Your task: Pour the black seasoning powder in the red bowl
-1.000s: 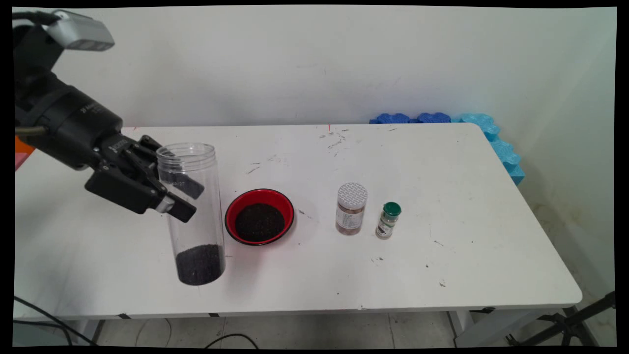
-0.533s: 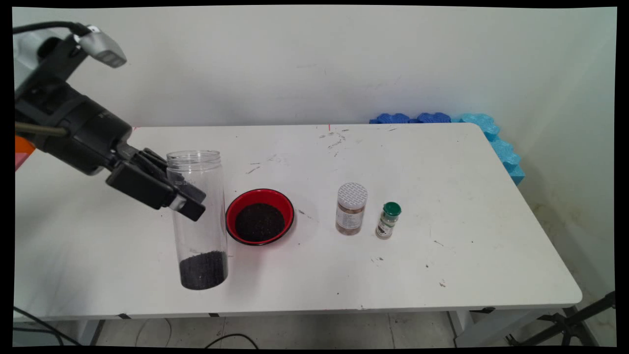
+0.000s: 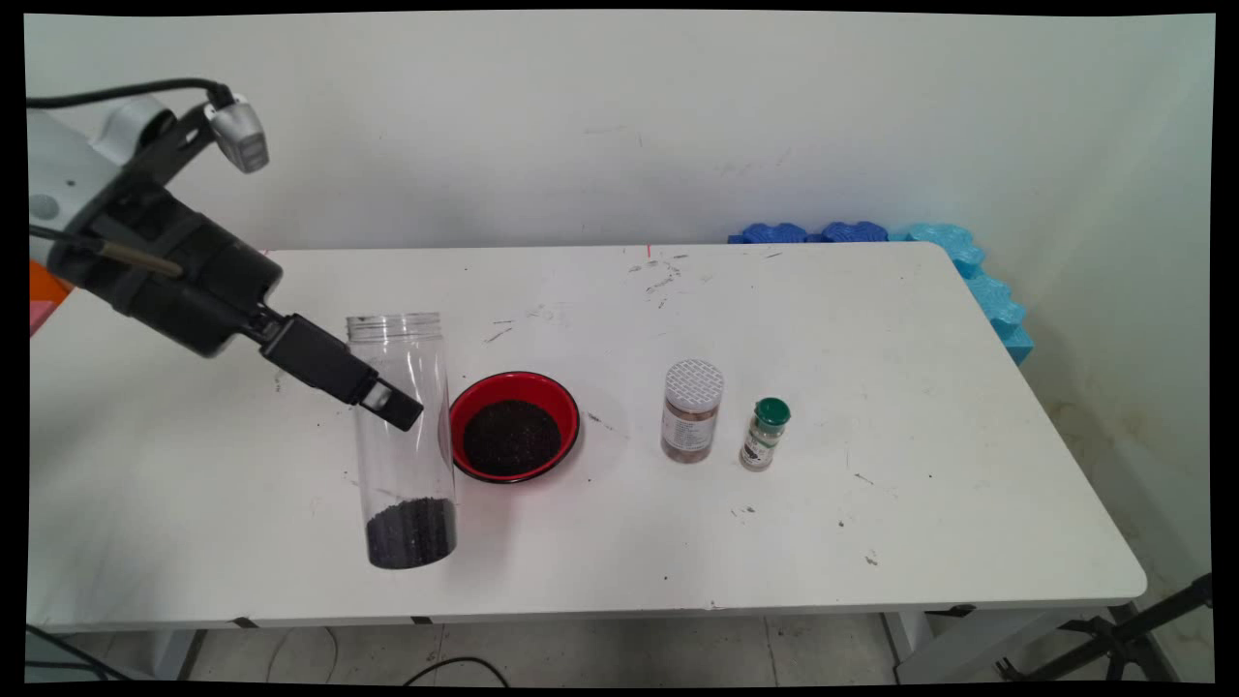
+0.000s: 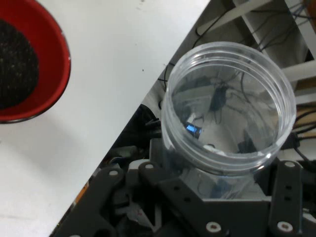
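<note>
Your pincer [image 3: 392, 407] is clamped on the clear jar [image 3: 405, 436], held upright near the surface's [image 3: 871, 339] near-left edge, dark granules at its bottom, just beside the red bowl [image 3: 513, 426]. You look mid-carry; stay level.

At left of centre in the main view the jar [image 3: 405, 436] is clear plastic, with a layer of black grains at its bottom. The claw [image 3: 392, 405] against it is black, with a small silvery patch near the tip. Just right of the jar, the bowl [image 3: 512, 425] is red with a thin dark rim and holds a black, grainy heap. Further right, one bottle [image 3: 691, 410] has a white cap dotted with a fine grid and brownish contents; the smaller bottle [image 3: 765, 433] has a green cap. The tabletop [image 3: 871, 387] is white, flecked with dark scuffs. Blue foam [image 3: 968, 266] lies at the upper right.

In the hand view the jar [image 4: 227, 108] is see-through and the bowl [image 4: 54, 59] red.
</note>
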